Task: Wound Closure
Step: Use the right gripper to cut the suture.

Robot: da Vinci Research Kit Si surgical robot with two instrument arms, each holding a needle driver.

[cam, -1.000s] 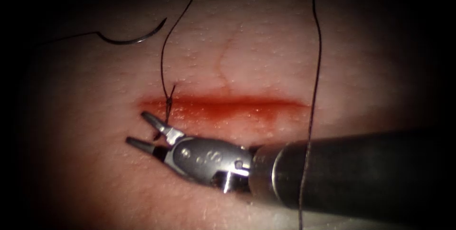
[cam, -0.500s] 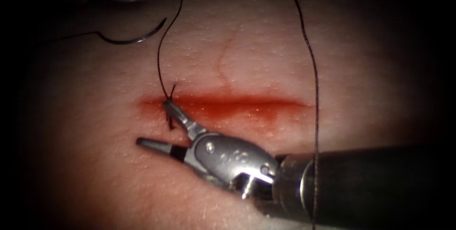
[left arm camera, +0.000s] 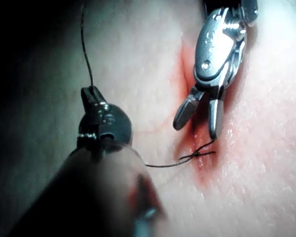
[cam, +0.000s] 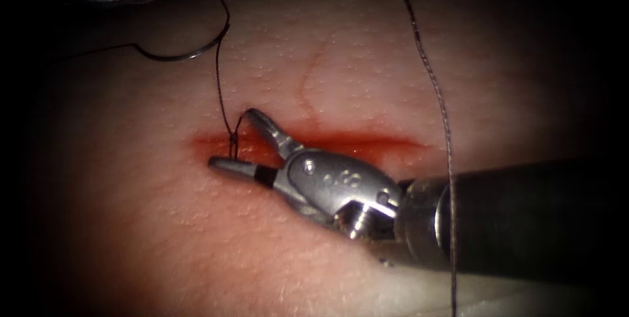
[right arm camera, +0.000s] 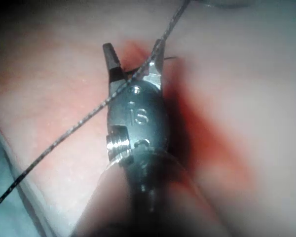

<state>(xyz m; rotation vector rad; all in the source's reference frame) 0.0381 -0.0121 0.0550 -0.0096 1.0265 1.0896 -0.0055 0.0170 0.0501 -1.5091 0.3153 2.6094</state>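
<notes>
The right end effector (cam: 229, 141) is spreading its jaws wide, straddling the knot (cam: 233, 137) at the cut's (cam: 367, 143) left end, gripping nothing. The left end effector (left arm camera: 91, 94) is clamping the thread (left arm camera: 86, 54). The needle (cam: 187, 55) is lying free on the tissue (cam: 354, 55), above the cut.

needle (cam: 180, 54) on tissue (cam: 354, 61), above cut (cam: 367, 143)

Tissue (cam: 341, 61) carries all — pale skin, a horizontal cut (cam: 308, 143) wet with red fluid (cam: 354, 150). Curved needle (cam: 177, 55) lies free on its surface, above the cut's left end — thread (cam: 223, 94) trails across.
</notes>
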